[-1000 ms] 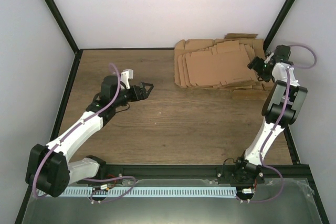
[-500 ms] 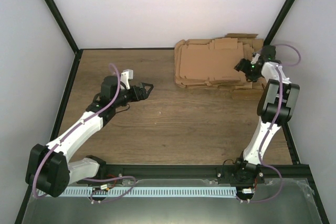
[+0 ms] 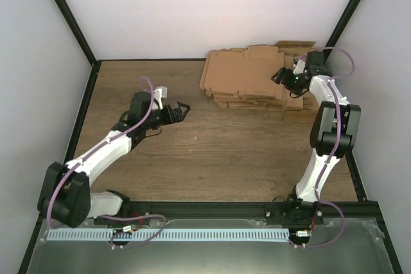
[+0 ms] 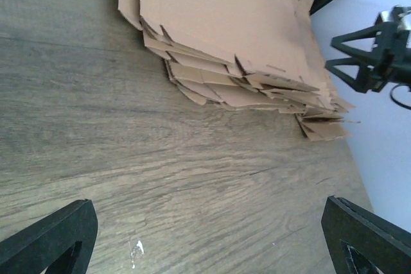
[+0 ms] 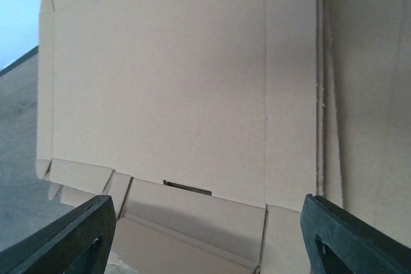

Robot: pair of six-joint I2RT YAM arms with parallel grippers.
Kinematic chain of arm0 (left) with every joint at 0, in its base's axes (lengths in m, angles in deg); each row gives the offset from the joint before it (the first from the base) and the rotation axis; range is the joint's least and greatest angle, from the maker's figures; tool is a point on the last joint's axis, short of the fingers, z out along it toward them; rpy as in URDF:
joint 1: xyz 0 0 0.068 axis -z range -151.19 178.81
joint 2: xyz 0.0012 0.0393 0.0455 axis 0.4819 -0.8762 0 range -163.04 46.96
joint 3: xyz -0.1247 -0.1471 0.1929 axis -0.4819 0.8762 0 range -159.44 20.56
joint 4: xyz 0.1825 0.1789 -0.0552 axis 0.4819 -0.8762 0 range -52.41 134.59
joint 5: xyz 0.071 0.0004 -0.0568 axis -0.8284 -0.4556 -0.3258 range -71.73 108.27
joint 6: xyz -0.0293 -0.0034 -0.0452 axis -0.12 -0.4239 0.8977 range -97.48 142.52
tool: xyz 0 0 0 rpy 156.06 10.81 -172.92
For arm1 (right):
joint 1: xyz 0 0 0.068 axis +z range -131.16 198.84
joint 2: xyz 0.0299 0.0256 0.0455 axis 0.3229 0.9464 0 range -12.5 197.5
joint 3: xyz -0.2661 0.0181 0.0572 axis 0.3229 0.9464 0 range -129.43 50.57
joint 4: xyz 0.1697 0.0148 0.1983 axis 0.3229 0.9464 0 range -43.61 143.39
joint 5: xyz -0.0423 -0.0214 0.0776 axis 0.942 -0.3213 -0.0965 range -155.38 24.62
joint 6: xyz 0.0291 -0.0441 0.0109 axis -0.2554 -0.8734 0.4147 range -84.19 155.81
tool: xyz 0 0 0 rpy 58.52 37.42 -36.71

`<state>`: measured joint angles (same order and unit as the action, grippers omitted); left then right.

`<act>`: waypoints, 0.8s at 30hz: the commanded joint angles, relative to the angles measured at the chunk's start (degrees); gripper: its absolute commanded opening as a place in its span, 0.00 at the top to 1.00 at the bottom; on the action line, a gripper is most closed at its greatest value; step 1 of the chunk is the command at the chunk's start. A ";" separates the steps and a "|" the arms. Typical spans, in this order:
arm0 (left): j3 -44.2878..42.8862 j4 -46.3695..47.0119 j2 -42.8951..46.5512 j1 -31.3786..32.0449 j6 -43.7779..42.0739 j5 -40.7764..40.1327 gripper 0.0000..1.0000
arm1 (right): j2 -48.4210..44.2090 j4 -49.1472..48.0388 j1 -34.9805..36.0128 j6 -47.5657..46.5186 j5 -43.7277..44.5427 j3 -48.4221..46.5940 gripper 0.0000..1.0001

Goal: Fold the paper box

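The paper box is a flat brown creased sheet lying on top of the cardboard pile at the back right, sticking out past the pile's left edge. My right gripper is at the sheet's right part, jaws open. In the right wrist view the sheet fills the frame, and its slit lies just ahead of the open right gripper. My left gripper hovers open over bare table left of the pile, holding nothing. The left wrist view shows the sheet, the pile and the right gripper.
The wooden table is fenced by a black frame and white walls. The pile sits close to the back right corner post. A white speck marks the table near my left gripper.
My right gripper has moved left over the pile, and the top sheet has slid left with it, now overhanging the pile's left edge. The left arm shifted only slightly.
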<state>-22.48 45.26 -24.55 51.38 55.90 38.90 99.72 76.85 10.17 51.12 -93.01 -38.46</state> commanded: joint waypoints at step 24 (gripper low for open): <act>-36.57 4.04 -41.97 -6.63 2.17 7.64 0.59 | 8.55 -4.58 -2.55 4.93 -5.08 -8.00 0.21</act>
<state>-57.89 48.39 -67.26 46.53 58.66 46.92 106.47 71.60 8.40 56.08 -98.35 -42.53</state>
